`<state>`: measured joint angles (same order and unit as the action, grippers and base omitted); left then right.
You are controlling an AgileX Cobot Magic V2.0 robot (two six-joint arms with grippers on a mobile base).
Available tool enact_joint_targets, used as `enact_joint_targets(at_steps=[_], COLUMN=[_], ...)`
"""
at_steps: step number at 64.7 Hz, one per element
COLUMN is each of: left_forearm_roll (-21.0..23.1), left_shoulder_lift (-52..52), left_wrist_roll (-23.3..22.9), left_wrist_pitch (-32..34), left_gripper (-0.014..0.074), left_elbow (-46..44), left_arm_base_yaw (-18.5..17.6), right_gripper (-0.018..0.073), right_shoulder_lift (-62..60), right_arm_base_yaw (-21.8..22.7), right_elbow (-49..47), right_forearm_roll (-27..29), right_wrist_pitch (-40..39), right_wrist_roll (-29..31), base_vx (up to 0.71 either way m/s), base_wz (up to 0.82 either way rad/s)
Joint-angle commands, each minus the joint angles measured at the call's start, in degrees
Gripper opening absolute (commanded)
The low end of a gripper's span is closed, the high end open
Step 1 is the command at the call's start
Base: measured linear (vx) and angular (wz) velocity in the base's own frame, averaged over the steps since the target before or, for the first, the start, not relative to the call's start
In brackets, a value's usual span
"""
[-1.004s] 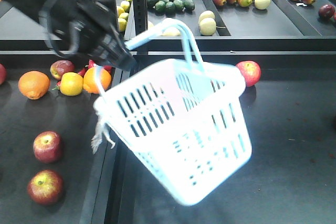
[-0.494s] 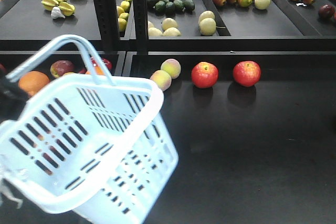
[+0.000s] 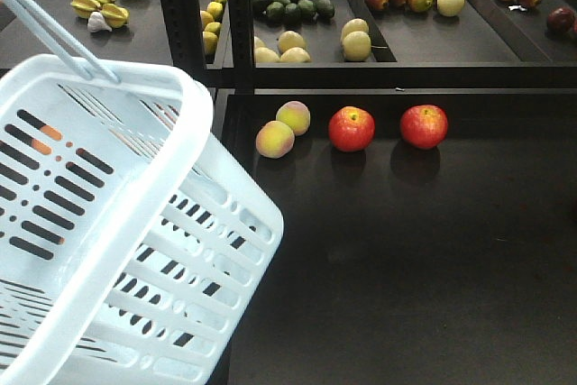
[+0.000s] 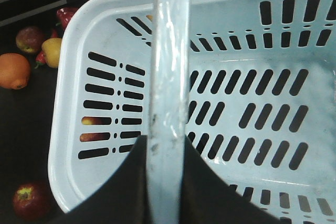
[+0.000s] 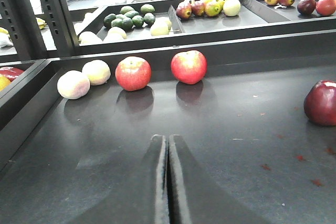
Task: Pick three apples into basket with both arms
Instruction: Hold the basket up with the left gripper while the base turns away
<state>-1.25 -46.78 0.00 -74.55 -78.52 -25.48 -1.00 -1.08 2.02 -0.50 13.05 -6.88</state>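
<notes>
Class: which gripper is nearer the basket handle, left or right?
Left. The left gripper grips the handle itself; the right gripper is over the tray facing two apples, handle out of its view.

Pale blue-white basket [image 3: 203, 132], black shelf [image 3: 406, 268].
We see rows of dark slots patterning the basket. The first apple [image 3: 352, 128] and second apple [image 3: 424, 125] are glossy red with yellowish streaks, the third apple [image 5: 321, 102] is dark maroon, and the peaches [image 3: 275, 139] are pale yellow blushed pink.

Basket [image 3: 185, 164] — partly beyond left edge
</notes>
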Motion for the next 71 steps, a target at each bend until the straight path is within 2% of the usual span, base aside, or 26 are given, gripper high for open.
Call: enact_joint_targets(at_steps=[1,71], left_forearm_roll=[0.3,0.3], left_shoulder_lift=[1.2,2.0], left_wrist_roll=[-0.7,-0.7], left_wrist_pitch=[2.9,2.9], left_gripper=[-0.0008,-0.0008], left_elbow=[-1.3,-1.3], left_arm_base_yaw=[-0.3,-0.3], right_gripper=[-0.0009,-0.0009], right_shoulder_lift=[-0.2,-0.2], right_arm_base_yaw=[0.4,0.4], right_elbow=[0.3,0.3], right_forearm_roll=[-0.1,-0.1], right_wrist_pitch=[-4.2,-4.2], right_wrist_roll=[0.0,0.0], base_vx=[0.0,-0.01], base_wz=[0.0,0.04])
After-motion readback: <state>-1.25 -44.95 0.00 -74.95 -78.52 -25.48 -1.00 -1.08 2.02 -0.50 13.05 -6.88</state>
